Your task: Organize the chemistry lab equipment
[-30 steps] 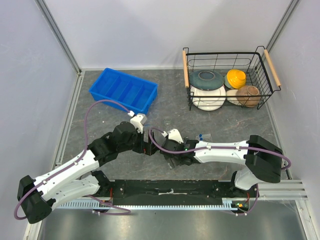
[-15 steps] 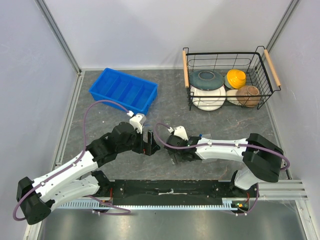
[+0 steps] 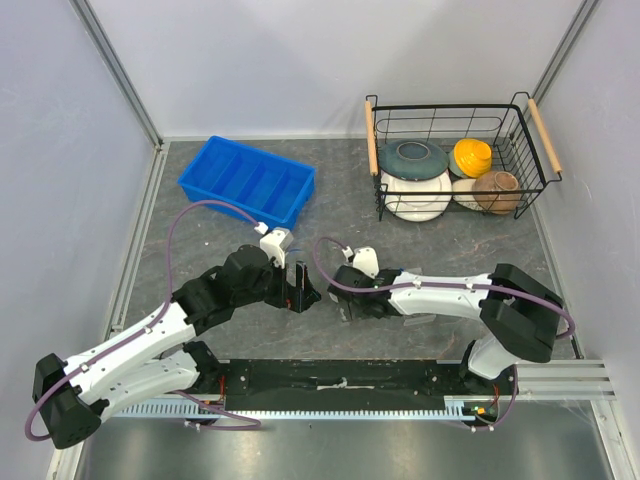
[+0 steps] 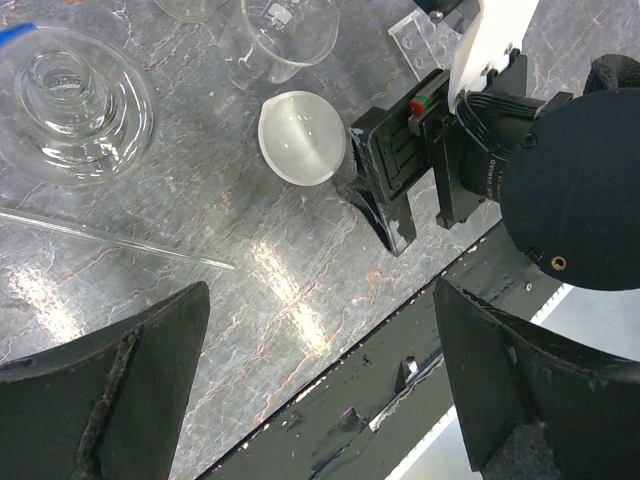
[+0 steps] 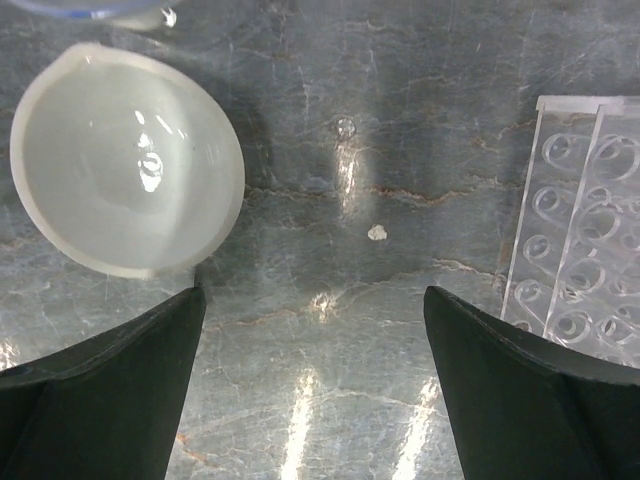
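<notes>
In the left wrist view a white round dish (image 4: 302, 137) lies on the grey table, with a clear glass beaker (image 4: 285, 35) behind it, a round glass vessel (image 4: 70, 100) to the left and a thin glass rod (image 4: 110, 240) nearer. My left gripper (image 4: 320, 390) hangs open above bare table near the front rail. My right gripper (image 5: 315, 390) is open too, low over the table, with the dish (image 5: 125, 160) just past its left finger and the clear tube rack (image 5: 585, 230) on its right. From above, both grippers (image 3: 300, 287) (image 3: 340, 303) face each other and hide the small items.
A blue divided tray (image 3: 247, 180) sits at the back left. At the back right, a wire basket (image 3: 530, 190) holds ceramic bowls and plates. The black rail (image 3: 340, 380) runs along the near edge. The right gripper's body (image 4: 480, 150) is close beside the dish.
My right gripper has turned a little and moved slightly away from the rail. The left arm has barely moved. Both grippers stay open.
</notes>
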Tool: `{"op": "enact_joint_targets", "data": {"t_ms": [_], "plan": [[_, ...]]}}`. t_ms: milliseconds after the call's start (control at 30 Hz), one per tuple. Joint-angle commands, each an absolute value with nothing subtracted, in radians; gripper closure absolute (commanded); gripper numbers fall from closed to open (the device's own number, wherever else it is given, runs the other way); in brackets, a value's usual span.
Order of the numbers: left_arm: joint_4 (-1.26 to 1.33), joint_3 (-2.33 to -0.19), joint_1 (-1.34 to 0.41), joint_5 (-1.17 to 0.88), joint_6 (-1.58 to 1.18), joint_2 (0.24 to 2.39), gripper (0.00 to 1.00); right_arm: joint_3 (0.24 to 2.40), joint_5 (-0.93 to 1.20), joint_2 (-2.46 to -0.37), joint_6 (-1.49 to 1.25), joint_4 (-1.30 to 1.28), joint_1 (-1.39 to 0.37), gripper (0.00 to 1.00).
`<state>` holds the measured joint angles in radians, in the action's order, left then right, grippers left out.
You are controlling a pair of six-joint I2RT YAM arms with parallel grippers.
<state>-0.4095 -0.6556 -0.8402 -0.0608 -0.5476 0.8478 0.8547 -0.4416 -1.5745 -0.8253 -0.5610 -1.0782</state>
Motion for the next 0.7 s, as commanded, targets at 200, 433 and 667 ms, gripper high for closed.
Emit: {"op": "enact_joint_targets", "data": {"t_ms": [200, 433, 667], "plan": [[-0.380, -0.672, -0.851, -0.045, -0.515, 0.833, 0.00, 0.844, -0.574, -1.644, -0.919, -0.678, -1.042, 0.02], [-0.385, -0.675, -0.857, -0.041, -0.515, 0.833, 0.00, 0.831, -0.592, -1.640, -0.962, -0.698, -0.997, 0.02], [-0.385, -0.675, -0.861, -0.040, -0.514, 0.836, 0.00, 0.807, -0.591, -1.615, -0.968, -0.696, -0.945, 0.02]]}}
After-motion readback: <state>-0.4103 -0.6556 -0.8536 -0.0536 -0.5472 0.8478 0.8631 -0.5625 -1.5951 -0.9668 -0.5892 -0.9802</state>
